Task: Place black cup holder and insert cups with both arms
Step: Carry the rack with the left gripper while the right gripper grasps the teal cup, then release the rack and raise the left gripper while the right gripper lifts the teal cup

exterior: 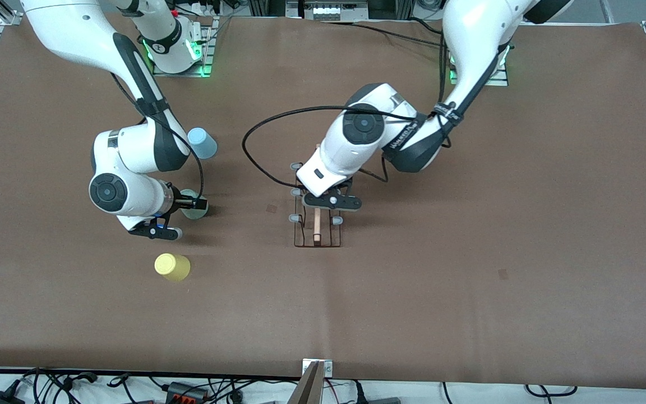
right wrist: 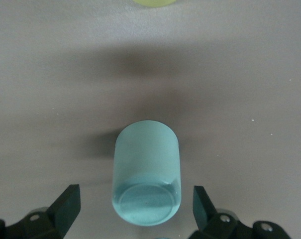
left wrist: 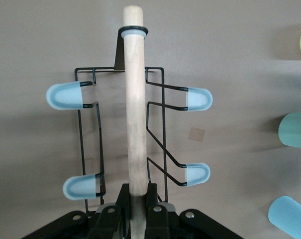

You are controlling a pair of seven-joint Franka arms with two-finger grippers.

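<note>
The black cup holder [exterior: 316, 233] hangs from my left gripper over mid-table, its wooden handle [left wrist: 135, 109] on top and pale blue prong tips [left wrist: 65, 95] to each side. My left gripper [exterior: 319, 209] is above it, shut on the handle's end [left wrist: 136, 199]. The pale green cup [right wrist: 148, 174] sits toward the right arm's end of the table, partly hidden in the front view [exterior: 193, 209]. My right gripper [right wrist: 135, 198] is open, one finger on each side of this cup without touching it; it also shows in the front view [exterior: 190, 205]. The light blue cup [exterior: 202, 143] and the yellow cup [exterior: 172, 267] stand free.
The table is covered in brown paper [exterior: 469, 252]. The blue cup is farther from the front camera than the green cup, and the yellow cup is nearer. All three cups show at one edge of the left wrist view, the green one [left wrist: 294, 130] in the middle. A black cable [exterior: 255, 163] loops beside the holder.
</note>
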